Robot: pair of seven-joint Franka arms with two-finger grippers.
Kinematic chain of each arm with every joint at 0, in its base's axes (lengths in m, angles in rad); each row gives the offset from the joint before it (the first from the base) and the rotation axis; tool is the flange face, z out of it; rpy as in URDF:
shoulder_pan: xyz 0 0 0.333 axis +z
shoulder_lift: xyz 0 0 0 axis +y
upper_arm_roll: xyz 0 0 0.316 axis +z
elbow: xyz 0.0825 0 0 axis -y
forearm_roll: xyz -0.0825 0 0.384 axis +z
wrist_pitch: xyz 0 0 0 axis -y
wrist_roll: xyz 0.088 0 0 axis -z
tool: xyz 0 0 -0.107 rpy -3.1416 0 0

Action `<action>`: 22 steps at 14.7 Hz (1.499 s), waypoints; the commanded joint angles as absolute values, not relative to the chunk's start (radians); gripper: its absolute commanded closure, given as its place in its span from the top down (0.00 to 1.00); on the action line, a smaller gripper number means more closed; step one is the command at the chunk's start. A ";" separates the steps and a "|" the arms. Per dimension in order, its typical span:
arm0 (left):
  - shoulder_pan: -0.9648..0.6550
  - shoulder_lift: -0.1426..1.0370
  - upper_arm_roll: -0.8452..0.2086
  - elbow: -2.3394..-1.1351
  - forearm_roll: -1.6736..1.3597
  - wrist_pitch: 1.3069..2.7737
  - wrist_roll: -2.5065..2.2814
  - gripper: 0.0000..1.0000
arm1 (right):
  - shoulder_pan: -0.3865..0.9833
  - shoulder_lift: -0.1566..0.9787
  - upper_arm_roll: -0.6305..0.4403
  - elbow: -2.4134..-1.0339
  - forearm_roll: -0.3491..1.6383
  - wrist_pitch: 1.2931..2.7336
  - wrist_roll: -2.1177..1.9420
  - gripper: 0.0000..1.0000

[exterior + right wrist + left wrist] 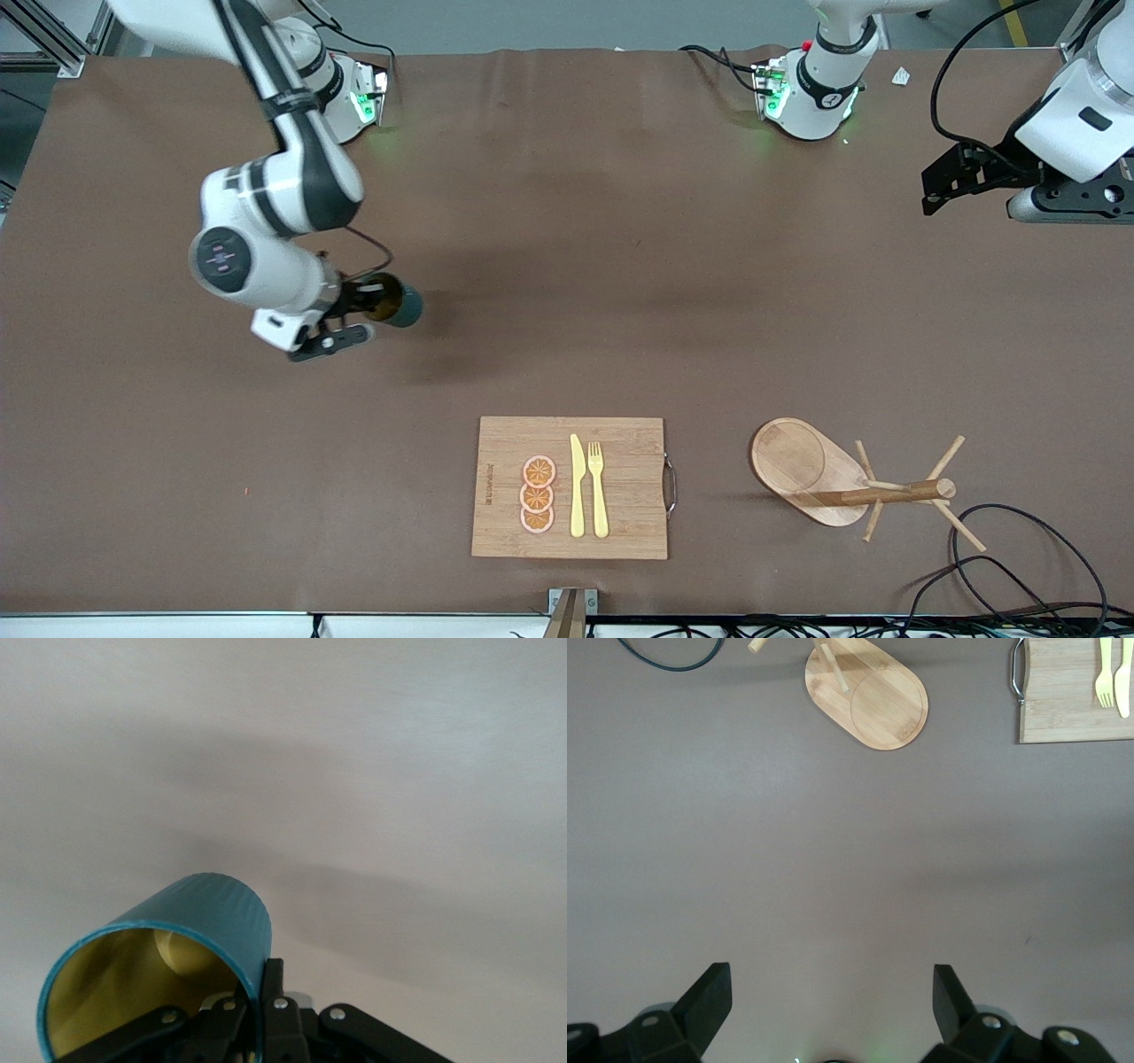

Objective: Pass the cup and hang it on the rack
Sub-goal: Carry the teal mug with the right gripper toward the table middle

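Observation:
The dark teal cup (403, 306) hangs tipped on its side above the table toward the right arm's end. My right gripper (359, 303) is shut on the cup's rim. In the right wrist view one finger sits inside the yellow-brown interior of the cup (190, 935) and the other outside its ribbed wall, at my right gripper (261, 992). The wooden rack (886, 490) stands on its oval base close to the front camera, toward the left arm's end; it also shows as the rack (868, 695). My left gripper (930, 188) waits open with nothing between its fingers (709, 992).
A bamboo cutting board (629, 443) lies beside the rack, near the table's front edge, carrying a yellow knife (577, 487), a yellow fork (598, 487) and orange slices (538, 494). A black cable (1019, 549) loops close to the rack.

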State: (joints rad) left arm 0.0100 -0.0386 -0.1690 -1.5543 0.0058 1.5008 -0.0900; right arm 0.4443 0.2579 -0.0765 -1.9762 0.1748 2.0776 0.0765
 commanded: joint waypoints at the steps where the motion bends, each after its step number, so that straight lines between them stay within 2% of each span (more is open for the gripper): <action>1: 0.015 -0.028 -0.173 -1.528 0.009 1.479 -0.071 1.00 | 0.576 0.251 -0.091 -1.961 0.190 2.137 0.320 0.00; 5: 0.015 -0.028 -0.173 -1.528 0.009 1.479 -0.071 1.00 | 0.718 0.365 -0.091 -1.841 0.190 2.168 0.564 0.00; 10: 0.014 -0.029 -0.173 -1.528 0.009 1.479 -0.071 1.00 | 0.808 0.478 -0.091 -1.712 0.190 2.195 0.757 0.00; 16: 0.014 -0.028 -0.173 -1.529 0.009 1.479 -0.071 1.00 | 0.851 0.584 -0.092 -1.629 0.176 2.233 0.787 0.00; 22: 0.011 -0.026 -0.173 -1.534 0.009 1.479 -0.071 1.00 | 0.877 0.629 -0.091 -1.617 0.091 2.235 0.697 0.00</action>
